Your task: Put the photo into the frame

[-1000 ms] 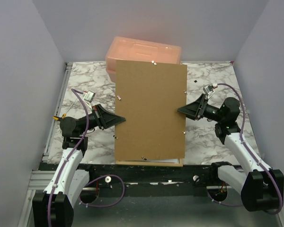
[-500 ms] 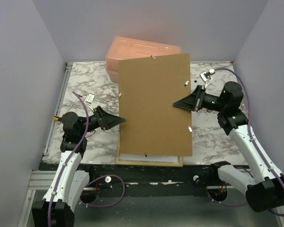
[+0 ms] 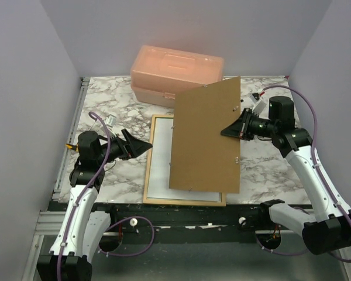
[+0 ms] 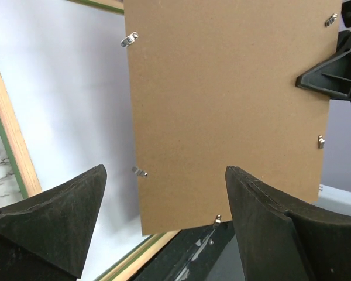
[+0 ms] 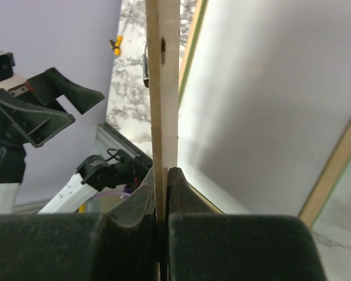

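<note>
The frame [image 3: 148, 170] lies flat in the middle of the table [image 3: 111, 108], close to the near edge, with its pale wood side up. A white sheet [image 3: 161, 167] lies inside it. I cannot tell if this is the photo.

The right gripper [image 3: 225, 132] is pressed together on the brown board [image 3: 205, 140], pinching its edge at 3 o'clock. The board is tipped up off the frame and covers the frame's 3 o'clock side. Small metal clips [image 4: 128, 40] stick out along the board's edges.

The left gripper [image 3: 145, 143] sits at 9 o'clock from the frame. Its fingers [image 4: 58, 216] are spread wide and hold nothing.

A peach box [image 3: 175, 70] sits at 12 o'clock, at the far edge of the table.
</note>
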### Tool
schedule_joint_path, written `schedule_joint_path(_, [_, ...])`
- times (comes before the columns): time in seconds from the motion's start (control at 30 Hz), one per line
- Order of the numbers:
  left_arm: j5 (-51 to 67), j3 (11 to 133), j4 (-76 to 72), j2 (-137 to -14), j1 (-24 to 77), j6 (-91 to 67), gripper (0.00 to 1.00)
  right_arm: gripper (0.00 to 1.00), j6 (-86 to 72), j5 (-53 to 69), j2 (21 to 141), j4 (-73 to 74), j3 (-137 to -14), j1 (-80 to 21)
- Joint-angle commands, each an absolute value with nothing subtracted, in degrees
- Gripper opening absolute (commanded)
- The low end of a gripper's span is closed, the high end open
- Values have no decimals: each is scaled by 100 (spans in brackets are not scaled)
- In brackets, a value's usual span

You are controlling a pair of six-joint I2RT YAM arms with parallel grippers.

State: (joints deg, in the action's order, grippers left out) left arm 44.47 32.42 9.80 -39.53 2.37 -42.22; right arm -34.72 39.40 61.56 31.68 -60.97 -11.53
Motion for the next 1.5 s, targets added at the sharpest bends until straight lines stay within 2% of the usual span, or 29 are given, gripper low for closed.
schedule_joint_path(0.0, [4506, 3431, 1343, -4296, 230, -3779, 85, 0, -2963, 3488, 6150, 3897, -6670, -1127])
schedule_joint_path(0.2, [5279, 3365, 818, -4716, 249, -3895, 85, 0, -2743, 3626, 6141, 4215, -6838, -1133])
schedule_joint_path(0.37, [5981, 3254, 43, -5117, 350, -4257, 86, 0, -3023, 4642, 6080, 3803, -6755, -1134])
schedule_joint_path(0.5, [6348, 3042, -810, -5361, 433, -4704, 86, 0, -3255, 4966, 6033, 3554, -6760, -1134])
schedule_joint_path(0.73, [6231, 2730, -1226, -5528, 449, -4905, 79, 0, -3726, 5444, 5995, 3089, -6847, -1134])
schedule_joint_path(0.8, [6378, 2574, -1865, -5679, 465, -5288, 78, 0, -3858, 5559, 5983, 2948, -6819, -1134])
schedule_joint_path(0.93, [6713, 2159, -4135, -6042, 538, -6558, 75, 0, -3953, 5628, 6000, 2850, -6785, -1134])
schedule_joint_path(1.03, [6809, 2066, -5113, -6287, 667, -7030, 72, 0, -4010, 5684, 5996, 2779, -6763, -1135])
schedule_joint_path(1.2, [6829, 2047, -6630, -6703, 915, -7860, 60, 0, -4309, 5845, 5949, 2396, -6616, -1134])
schedule_joint_path(1.47, [6900, 2031, -8362, -7283, 1019, -8944, 28, 0, -4448, 5878, 5875, 2188, -6417, -1138])
